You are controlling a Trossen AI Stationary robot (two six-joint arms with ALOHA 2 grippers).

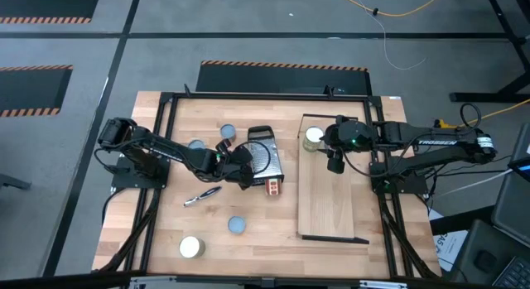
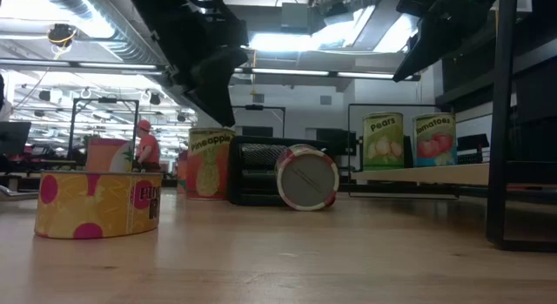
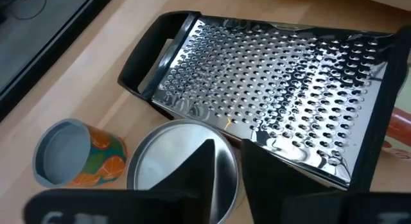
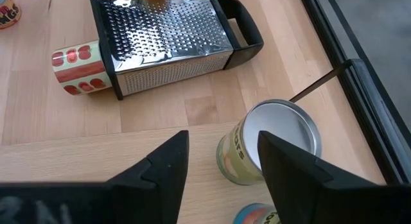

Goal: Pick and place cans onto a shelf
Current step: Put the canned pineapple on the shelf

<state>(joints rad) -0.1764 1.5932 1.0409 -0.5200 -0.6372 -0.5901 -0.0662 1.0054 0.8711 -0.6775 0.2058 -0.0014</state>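
A can with a silver top [image 3: 168,165] and a pineapple label [image 2: 209,165] stands upright on the table beside the grater [image 3: 276,89]. My left gripper [image 3: 234,169] comes slanting down onto its top, the fingers a little apart. On the shelf [image 1: 331,198] stand a pears can [image 2: 383,140] and a tomato can [image 2: 433,137]. My right gripper [image 4: 221,169] hangs open above them, clear of both. A can with an orange label [image 3: 70,153] stands next to the silver-topped one. A red-labelled can [image 1: 272,187] lies on its side by the grater. My left gripper has one finger [image 3: 199,169] over the silver top and the other [image 3: 270,179] outside the can, toward the grater. The can's rim on that side [image 3: 226,161] lies between them. I cannot tell whether either finger touches it.
Other cans stand on the table's left half, two at the far side [image 1: 228,132] [image 1: 196,145] and two near the front [image 1: 237,225] [image 1: 191,247]. A slim silver tool [image 1: 203,196] lies in front of my left arm. A black frame [image 1: 166,156] borders the tabletop.
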